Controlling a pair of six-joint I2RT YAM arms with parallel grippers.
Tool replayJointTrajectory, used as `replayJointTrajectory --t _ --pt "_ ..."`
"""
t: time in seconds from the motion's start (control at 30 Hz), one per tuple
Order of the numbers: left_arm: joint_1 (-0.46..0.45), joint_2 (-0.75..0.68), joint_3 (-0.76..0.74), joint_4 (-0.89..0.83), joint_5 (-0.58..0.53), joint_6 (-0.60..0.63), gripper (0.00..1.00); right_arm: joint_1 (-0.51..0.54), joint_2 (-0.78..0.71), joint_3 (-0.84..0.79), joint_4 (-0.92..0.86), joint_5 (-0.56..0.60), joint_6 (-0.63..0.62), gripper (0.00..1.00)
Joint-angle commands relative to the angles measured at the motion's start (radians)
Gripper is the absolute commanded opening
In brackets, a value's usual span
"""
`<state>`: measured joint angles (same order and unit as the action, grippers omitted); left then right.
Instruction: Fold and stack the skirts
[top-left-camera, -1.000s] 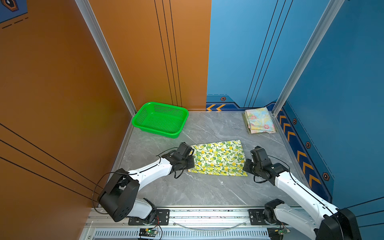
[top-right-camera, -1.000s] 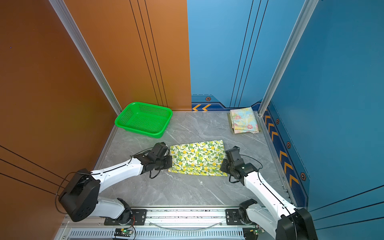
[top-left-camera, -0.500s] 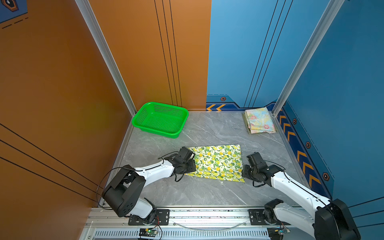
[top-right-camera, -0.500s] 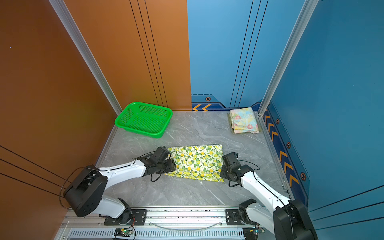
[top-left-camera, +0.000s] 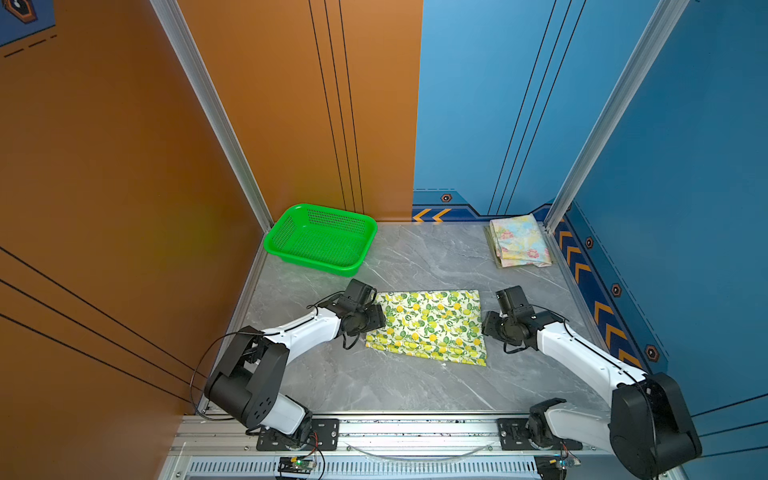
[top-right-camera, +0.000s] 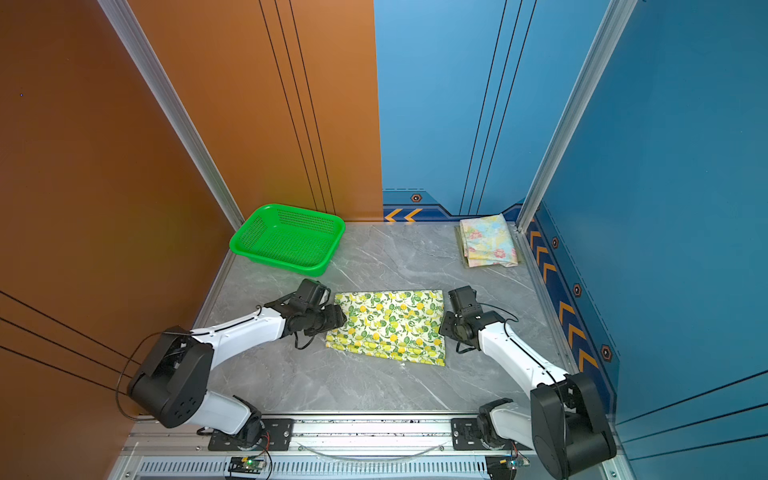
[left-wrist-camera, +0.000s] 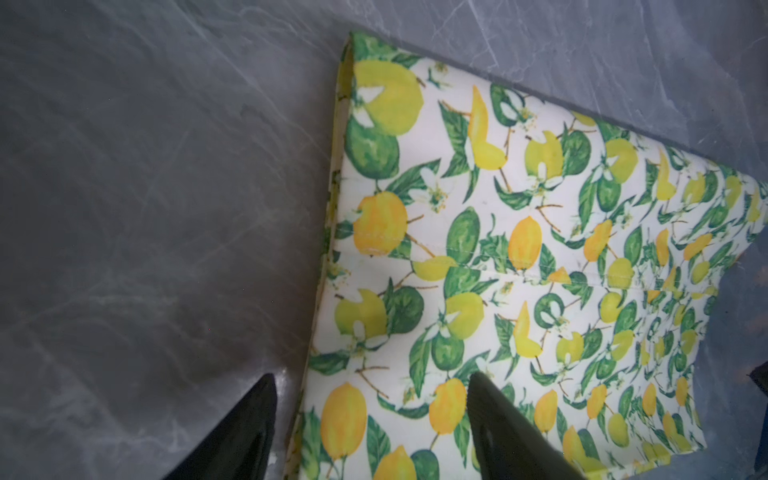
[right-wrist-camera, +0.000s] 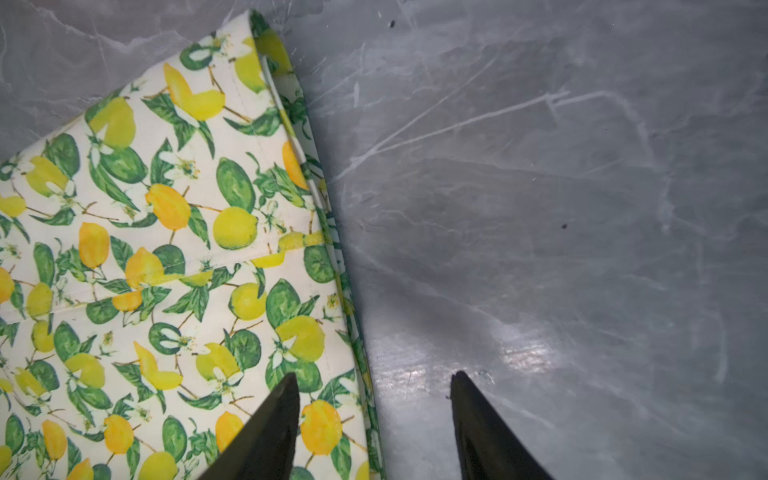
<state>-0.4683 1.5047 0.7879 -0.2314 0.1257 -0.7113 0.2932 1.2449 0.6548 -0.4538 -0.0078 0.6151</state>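
While both arms sit low over the grey marbled tabletop (top-left-camera: 415, 386), the lemon-print skirt (top-left-camera: 428, 326) lies folded flat between them in both top views. Its long axis runs side to side, one short end towards each arm. The left gripper (top-left-camera: 374, 318) is at the left end and the right gripper (top-left-camera: 487, 328) at the right end, so neither is clearly closer. The pastel floral skirt (top-left-camera: 519, 241) sits folded in the far right corner, well apart, and the green perforated basket (top-left-camera: 332, 216) stands far left.

Over to the left wrist view: the jaws are spread and grip nothing. One finger (left-wrist-camera: 498, 424) is over the lemon print, the other (left-wrist-camera: 249, 432) over bare table, and the skirt's end edge runs between them.

The right wrist view is the mirror of that. The jaws are spread with nothing pinched, one finger (right-wrist-camera: 266, 428) over the fabric and its partner (right-wrist-camera: 486, 432) over the marble, astride the opposite end.

By my reading, each arm still needs to move down onto the skirt before closing. If the skirt is then carried to the floral one, the right arm lies nearer that corner.
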Motion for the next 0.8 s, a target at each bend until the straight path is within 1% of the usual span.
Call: replayJointTrajectory --t 0.0,0.2,0.4,0.5,0.6,0.77 --pt "0.028 0.030 0.043 -0.051 0.057 0.059 0.74 -0.007 0.027 0.022 0.034 -0.038 -0.020 0.59" --pt "0.047 0.115 0.081 -0.073 0.077 0.108 0.74 -0.006 0.026 0.017 0.051 -0.054 -0.012 0.58" --pt "0.048 0.191 0.096 -0.077 0.094 0.130 0.70 -0.010 0.024 0.000 0.059 -0.051 -0.016 0.58" --pt "0.041 0.219 0.107 -0.082 0.103 0.137 0.68 -0.013 0.043 -0.024 0.096 -0.061 -0.009 0.58" --pt "0.029 0.240 0.121 -0.111 0.088 0.145 0.67 -0.019 0.077 -0.039 0.136 -0.075 -0.007 0.57" --pt "0.019 0.255 0.134 -0.159 0.055 0.157 0.66 -0.012 0.144 -0.050 0.191 -0.099 0.004 0.48"
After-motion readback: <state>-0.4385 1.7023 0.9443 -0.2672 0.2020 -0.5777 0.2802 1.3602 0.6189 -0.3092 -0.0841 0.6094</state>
